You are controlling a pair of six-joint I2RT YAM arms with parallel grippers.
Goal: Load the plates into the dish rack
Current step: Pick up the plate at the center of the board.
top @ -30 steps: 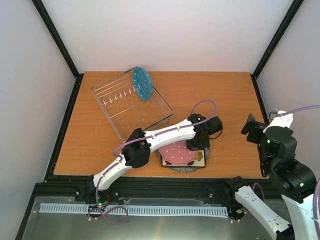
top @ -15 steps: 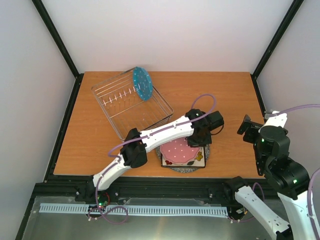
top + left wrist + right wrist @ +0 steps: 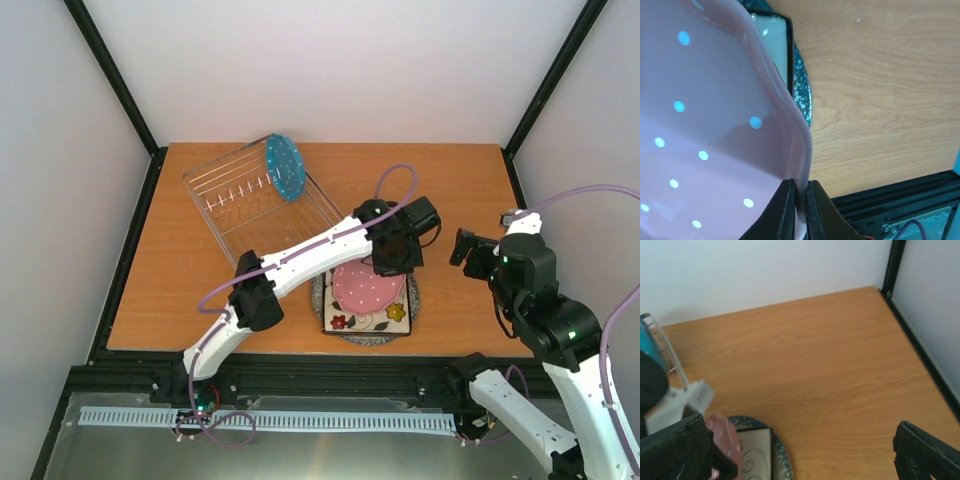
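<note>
One wire dish rack (image 3: 250, 222) sits toward the far left of the table (image 3: 450, 180), with a blue dotted plate (image 3: 284, 167) upright at its far corner. Near-right of it, a pink dotted plate (image 3: 365, 288) hangs tilted over the square flowered plate (image 3: 372, 320) and grey speckled plate (image 3: 413, 298). The left gripper (image 3: 799, 200) pinches its rim. That arm is nearer the rack, I'd say. The right gripper (image 3: 466, 252) gapes wide and empty.

Overhead wide, wrist views close, sharing pink plate (image 3: 365, 288)
</note>
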